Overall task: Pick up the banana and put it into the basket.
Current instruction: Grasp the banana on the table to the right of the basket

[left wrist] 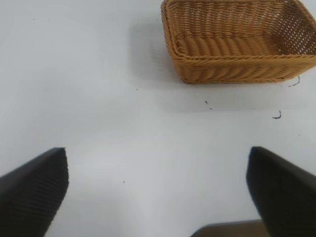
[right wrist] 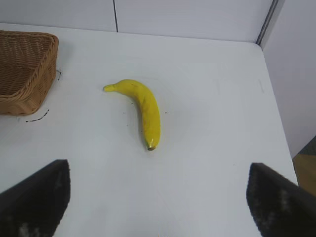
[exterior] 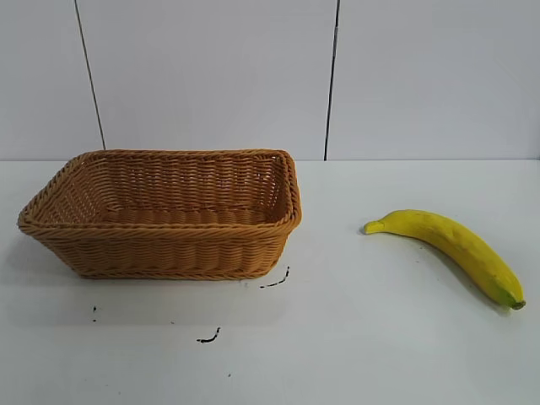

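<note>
A curved yellow banana (exterior: 451,247) lies flat on the white table at the right, its dark end toward the front. The tan wicker basket (exterior: 169,251) stands at the left, with nothing visible inside. Neither arm shows in the exterior view. In the right wrist view the banana (right wrist: 143,109) lies some way beyond my right gripper (right wrist: 159,195), which is open and holds nothing. My left gripper (left wrist: 157,190) is open too, over bare table, with the basket (left wrist: 232,69) farther off.
Small black marks (exterior: 274,282) dot the table in front of the basket. A pale panelled wall (exterior: 211,76) rises behind the table. In the right wrist view the table edge (right wrist: 276,103) runs past the banana's far side, where it meets the wall.
</note>
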